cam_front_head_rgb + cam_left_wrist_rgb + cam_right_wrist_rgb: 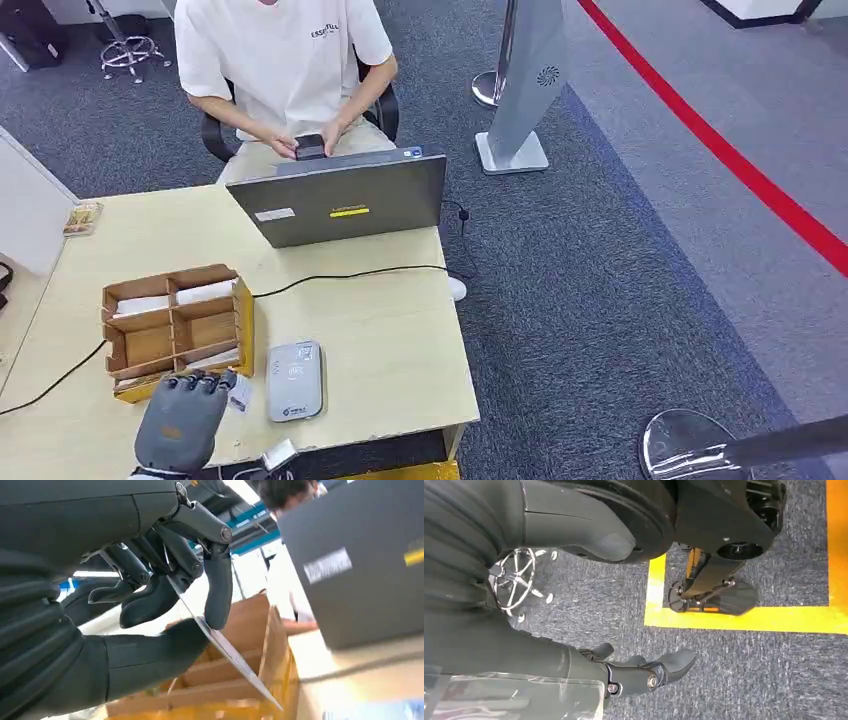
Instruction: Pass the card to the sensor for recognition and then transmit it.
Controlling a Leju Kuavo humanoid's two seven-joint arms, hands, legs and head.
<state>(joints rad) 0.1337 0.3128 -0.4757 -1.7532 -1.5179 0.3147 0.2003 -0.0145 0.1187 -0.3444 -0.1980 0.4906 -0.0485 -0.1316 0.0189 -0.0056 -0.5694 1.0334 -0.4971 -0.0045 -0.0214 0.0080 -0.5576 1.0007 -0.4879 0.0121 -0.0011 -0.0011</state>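
The left hand (pixel 180 422) pinches the card (pixel 227 650) between thumb and fingers at the table's (pixel 400 340) near edge, just left of the grey sensor (pixel 295 380) and near the wooden box (pixel 175 320). The right hand (pixel 644 672) hangs over carpet, fingers loosely spread, holding nothing.

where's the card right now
The card is pinched in the left hand near the table's front edge, in the head view between the wooden organizer box and the grey sensor on its right.
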